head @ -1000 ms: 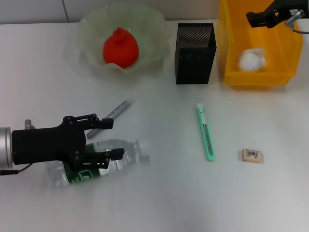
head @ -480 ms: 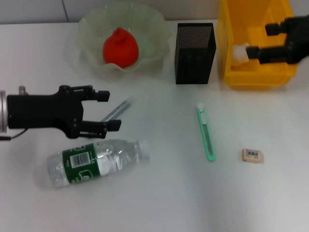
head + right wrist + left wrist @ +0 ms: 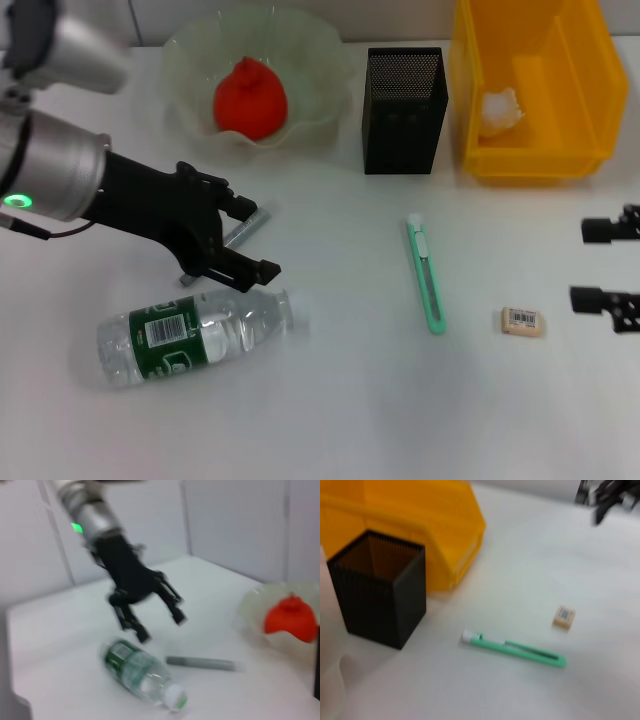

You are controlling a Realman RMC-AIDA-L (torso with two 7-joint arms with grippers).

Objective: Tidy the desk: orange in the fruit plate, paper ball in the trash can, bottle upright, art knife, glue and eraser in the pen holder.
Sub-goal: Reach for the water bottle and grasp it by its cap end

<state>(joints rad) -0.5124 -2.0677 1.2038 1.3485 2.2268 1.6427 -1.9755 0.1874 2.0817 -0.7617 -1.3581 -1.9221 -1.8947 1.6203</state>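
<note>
On the white tabletop (image 3: 330, 400), the yellow trash can (image 3: 530, 90) stands at the far right with the paper ball (image 3: 500, 108) inside it. At the back, left of centre, sits the translucent fruit plate (image 3: 255, 75), holding the orange (image 3: 250, 98). The bottle (image 3: 195, 334) lies on its side near the front left, cap end toward the middle of the tabletop. Between plate and trash can stands the black mesh pen holder (image 3: 404, 110), upright. The left tool (image 3: 240, 240) hovers just above the bottle's cap end, its fingers spread wide and gripping nothing. The right tool (image 3: 608, 263) shows at the right edge, near the eraser, its two fingers apart and empty. The green art knife (image 3: 427, 275) lies flat in front of the pen holder, pointing roughly toward it. The grey glue stick (image 3: 248, 225) lies partly under the left tool, between the plate and the bottle. The eraser (image 3: 522, 321) lies flat, right of the knife's near end.
</note>
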